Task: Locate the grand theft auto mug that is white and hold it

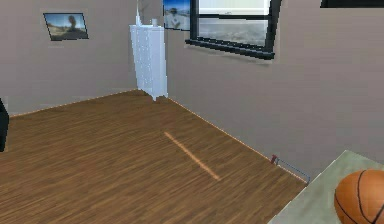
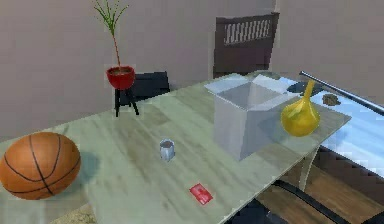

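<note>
**Reference landmark:** the long, pale green wood-grain table [image 2: 120, 135].

1. Task item: a small white-grey mug [image 2: 168, 150] stands upright near the middle of the table, apart from every other item. Any print on it is too small to make out.
2. An orange basketball with black seams [image 2: 40, 165] rests on the table at the arm side view's left end.
3. A flat red card-like object [image 2: 202, 194] lies on the table near its front edge.
4. An open white square box [image 2: 245, 115] stands on the table. A yellow gourd-shaped vase [image 2: 300, 115] stands on the table just beside it.
5. A red pot holding a thin green plant [image 2: 121, 77] sits on a small black stand at the table's far edge.
6. A dark wooden slatted chair [image 2: 245, 40] stands beyond the table.
7. A long wooden stick [image 1: 192, 156] lies on the plank floor, well apart from the table.
8. Claw state: it cannot be told whether the claw is released, clenched or grasping anything.
</note>
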{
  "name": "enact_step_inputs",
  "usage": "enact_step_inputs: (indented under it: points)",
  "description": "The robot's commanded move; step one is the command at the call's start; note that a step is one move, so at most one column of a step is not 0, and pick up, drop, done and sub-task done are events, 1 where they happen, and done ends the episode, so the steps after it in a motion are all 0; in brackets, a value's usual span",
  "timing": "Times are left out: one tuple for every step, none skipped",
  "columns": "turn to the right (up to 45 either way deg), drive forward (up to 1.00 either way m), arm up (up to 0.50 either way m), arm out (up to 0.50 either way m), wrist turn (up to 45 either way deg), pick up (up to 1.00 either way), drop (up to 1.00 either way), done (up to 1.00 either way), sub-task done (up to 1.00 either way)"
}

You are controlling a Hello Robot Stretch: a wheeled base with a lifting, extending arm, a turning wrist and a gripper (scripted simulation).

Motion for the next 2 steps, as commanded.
enact_step_inputs:
  points:
    - [0.0,0.0,0.38,0.0,0.0,0.0,0.0,0.0,0.0]
    - [0.0,0.0,0.0,0.38,0.0,0.0,0.0,0.0,0.0]
